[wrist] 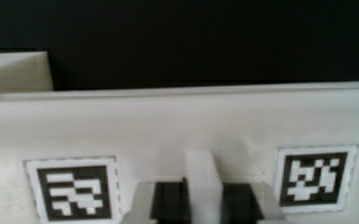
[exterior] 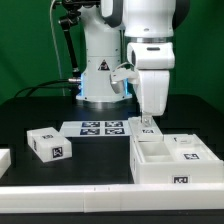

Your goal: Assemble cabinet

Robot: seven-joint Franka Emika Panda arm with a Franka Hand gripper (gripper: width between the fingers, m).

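The cabinet (exterior: 158,172), a large white box body with inner compartments and tags, lies on the black table at the exterior view's right. My gripper (exterior: 146,122) reaches straight down onto its far left corner. In the wrist view the cabinet's white wall (wrist: 176,120) fills the lower part of the frame, with two tags on it. My gripper (wrist: 204,205) has its two dark fingers (wrist: 167,203) on either side of a thin white rib of the cabinet. The jaws stand close together, shut on that rib.
A smaller white part with tags (exterior: 47,145) lies at the exterior view's left. The marker board (exterior: 102,128) lies flat in front of the robot base. Another white piece (exterior: 3,158) shows at the left edge. A white strip runs along the table's front edge.
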